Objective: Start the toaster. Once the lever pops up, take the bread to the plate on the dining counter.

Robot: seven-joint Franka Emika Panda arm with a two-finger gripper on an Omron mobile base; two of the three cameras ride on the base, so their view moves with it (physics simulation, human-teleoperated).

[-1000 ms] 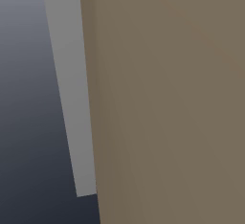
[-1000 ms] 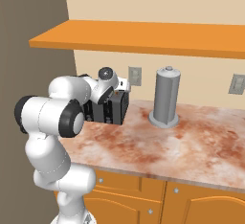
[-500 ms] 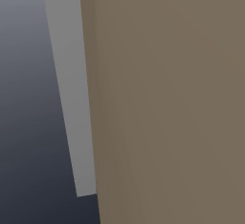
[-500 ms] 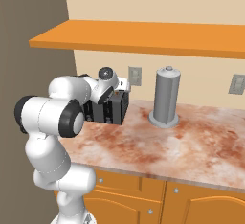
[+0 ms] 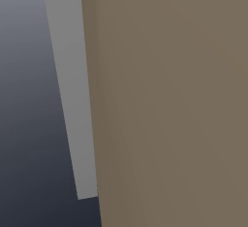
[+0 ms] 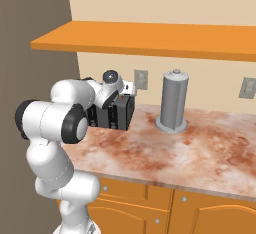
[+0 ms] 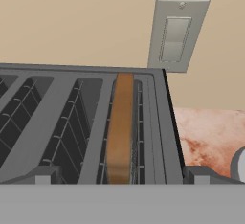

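The black toaster stands on the marbled wall counter at its left end. In the hand view I look down on its grey top with several wire-lined slots. The bread, a tan-brown slice on edge, sits in the rightmost slot. My gripper hovers just above the toaster, open, its fingertips spread wide to either side of the bread's slot with nothing between them. My white hand is over the toaster's top. The plate and the dining counter are out of view. I cannot make out the lever.
A tall grey cylinder stands on the counter right of the toaster. An orange shelf runs overhead. A wall switch sits behind the toaster. A brown wall panel stands close on the left.
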